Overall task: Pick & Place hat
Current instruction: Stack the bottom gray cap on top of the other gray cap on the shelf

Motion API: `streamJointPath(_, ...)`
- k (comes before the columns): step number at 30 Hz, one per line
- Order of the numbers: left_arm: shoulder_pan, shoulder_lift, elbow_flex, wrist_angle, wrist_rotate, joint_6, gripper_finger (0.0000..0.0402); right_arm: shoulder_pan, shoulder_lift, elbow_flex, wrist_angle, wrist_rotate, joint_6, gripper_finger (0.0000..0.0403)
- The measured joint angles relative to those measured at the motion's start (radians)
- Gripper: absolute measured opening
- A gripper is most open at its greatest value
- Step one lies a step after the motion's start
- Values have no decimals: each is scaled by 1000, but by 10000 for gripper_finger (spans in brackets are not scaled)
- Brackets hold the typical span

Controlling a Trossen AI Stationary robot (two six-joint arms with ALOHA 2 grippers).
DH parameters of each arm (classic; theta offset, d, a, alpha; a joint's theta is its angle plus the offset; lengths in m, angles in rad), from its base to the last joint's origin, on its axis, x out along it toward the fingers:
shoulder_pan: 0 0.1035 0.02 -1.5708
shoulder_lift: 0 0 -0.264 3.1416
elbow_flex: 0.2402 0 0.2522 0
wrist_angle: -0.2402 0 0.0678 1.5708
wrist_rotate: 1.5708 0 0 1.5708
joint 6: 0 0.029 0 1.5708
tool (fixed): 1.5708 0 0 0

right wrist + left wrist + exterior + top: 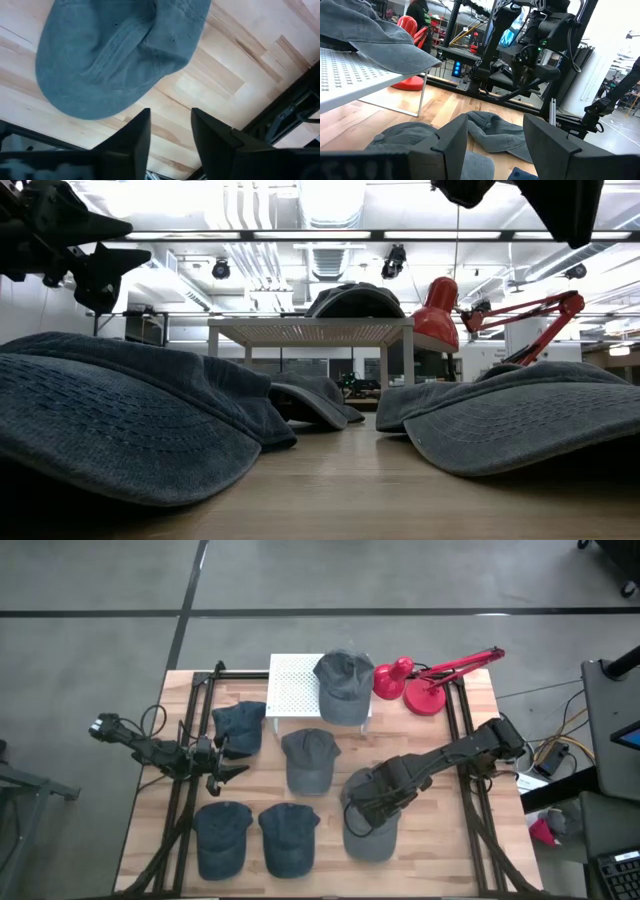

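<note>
So the wooden counter [440,840] has blue-grey hats scattered all over it. There's a white rack [292,690] at the far side with one hat [343,683] sitting on it, red lamp [425,683] just right of that. Right hand [360,822] hovers over the near-right hat [372,825], fingers apart, nothing held. Left hand [228,762] waits on the left, fingers apart too.

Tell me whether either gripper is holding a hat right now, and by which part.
Neither. The right gripper hangs open above a grey cap lying on the table; the left gripper is open too, holding nothing.
</note>
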Motion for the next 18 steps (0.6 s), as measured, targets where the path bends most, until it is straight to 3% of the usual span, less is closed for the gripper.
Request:
streamJointPath(8, 0, 0, 0, 0, 0, 0, 195, 0, -1, -26, 75, 11, 11, 204)
streamJointPath(18, 0, 0, 0, 0, 0, 0, 195, 0, -1, -156, 228, 14, 95, 274)
